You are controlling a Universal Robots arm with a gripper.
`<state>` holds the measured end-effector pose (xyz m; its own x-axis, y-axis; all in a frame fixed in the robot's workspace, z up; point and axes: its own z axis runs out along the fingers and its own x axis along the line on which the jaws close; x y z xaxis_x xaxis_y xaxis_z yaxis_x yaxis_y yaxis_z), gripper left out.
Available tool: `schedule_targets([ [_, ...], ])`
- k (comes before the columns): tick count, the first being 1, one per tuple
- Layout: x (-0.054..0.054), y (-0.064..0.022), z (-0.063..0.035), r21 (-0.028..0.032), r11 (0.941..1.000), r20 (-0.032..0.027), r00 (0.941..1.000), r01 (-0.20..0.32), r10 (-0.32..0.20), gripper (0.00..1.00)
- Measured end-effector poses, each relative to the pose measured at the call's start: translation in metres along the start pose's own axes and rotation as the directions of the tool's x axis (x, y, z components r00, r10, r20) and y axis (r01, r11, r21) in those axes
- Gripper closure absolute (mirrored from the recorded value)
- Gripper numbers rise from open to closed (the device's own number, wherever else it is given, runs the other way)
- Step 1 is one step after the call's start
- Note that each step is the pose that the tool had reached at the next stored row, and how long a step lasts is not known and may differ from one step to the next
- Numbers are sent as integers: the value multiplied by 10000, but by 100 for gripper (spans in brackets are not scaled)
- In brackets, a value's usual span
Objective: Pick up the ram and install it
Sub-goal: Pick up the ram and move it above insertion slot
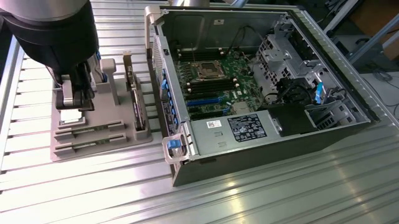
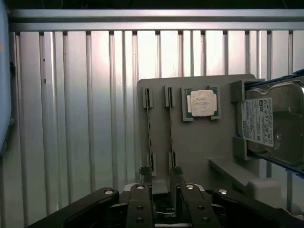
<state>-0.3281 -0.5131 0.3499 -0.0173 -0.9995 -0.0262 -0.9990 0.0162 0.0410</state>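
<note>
Gripper (image 2: 159, 176) down at the grey tray (image 2: 199, 142), jaws spread, nothing pinched.
The ram (image 2: 171, 133) sits edge-up in its slot just ahead of the fingertips, with a second stick (image 2: 149, 128) close alongside it.

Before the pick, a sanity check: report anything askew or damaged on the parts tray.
Nothing stands out. The ram sticks stand straight and parallel in their slots on the grey tray, the processor chip sits square in its pocket, the hard drive rests in its holder.
</note>
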Motion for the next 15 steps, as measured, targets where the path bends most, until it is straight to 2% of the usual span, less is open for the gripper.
schedule_targets([
  [2, 1, -1, 39, 0, 10000, 0, 10000, 1, -1, 70],
  [4, 4, 0, 130, 0, 10000, 0, 10000, 5, -5, 70],
  [10, 16, 5, 269, -1, 10000, -1, 10000, 20, -20, 70],
  [15, 65, 13, 425, -1, 10000, -2, 10000, 48, -48, 70],
])
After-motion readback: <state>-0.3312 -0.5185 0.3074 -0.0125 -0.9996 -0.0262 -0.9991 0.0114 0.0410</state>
